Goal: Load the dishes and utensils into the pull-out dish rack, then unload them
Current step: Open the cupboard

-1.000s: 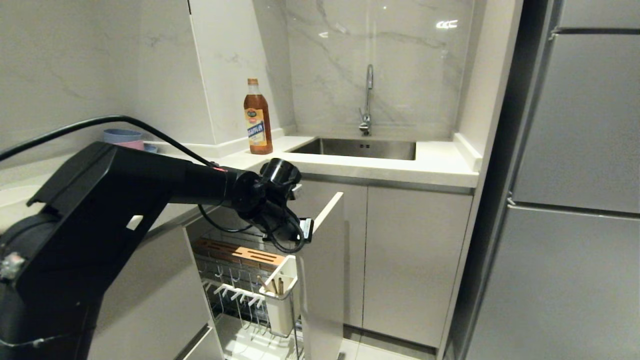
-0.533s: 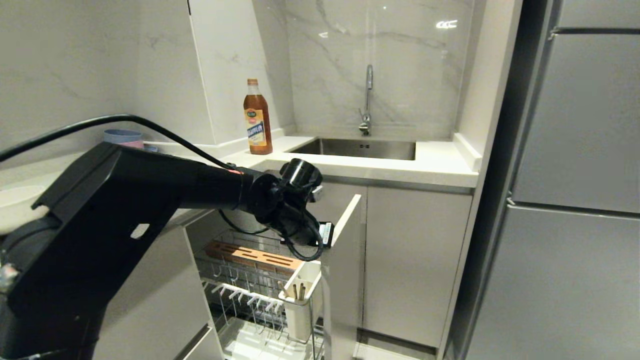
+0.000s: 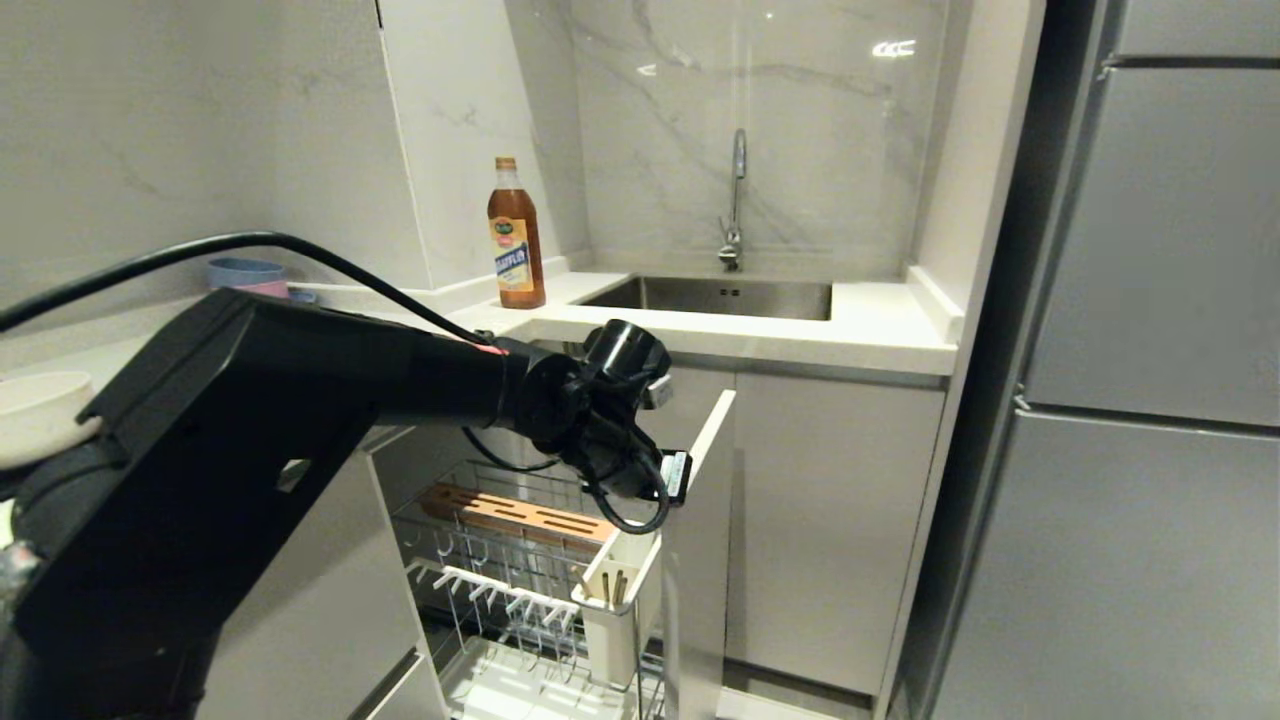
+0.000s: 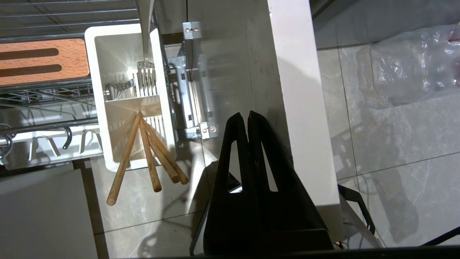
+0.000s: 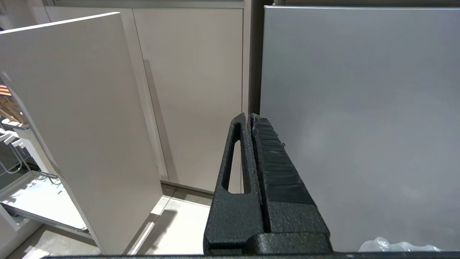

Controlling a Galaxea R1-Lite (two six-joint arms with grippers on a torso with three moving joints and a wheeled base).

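Observation:
The pull-out dish rack (image 3: 500,560) stands drawn out of the cabinet, its pale-grey front panel (image 3: 700,560) to the right. Its white caddy (image 4: 125,90) holds the wooden chopsticks (image 4: 143,154), and the fork's slim metal handle (image 4: 145,21) stands in the other compartment. My left gripper (image 4: 248,114) is shut, empty, and points down along the inner face of the front panel, just behind its top edge (image 4: 298,108). A cream bowl (image 3: 35,415) sits on the counter at far left. The pink plate is out of view. My right gripper (image 5: 250,116) is shut and parked low before the cabinet doors.
A brown sauce bottle (image 3: 516,235) stands by the sink (image 3: 720,295). Stacked blue and pink bowls (image 3: 250,275) sit at the back left of the counter. A tall grey fridge (image 3: 1150,400) fills the right. A clear plastic bag (image 4: 406,64) lies on the floor tiles.
The left arm has swung right and the rack has slid further out with it, showing more of the wire basket and wooden strip. The right arm has not moved.

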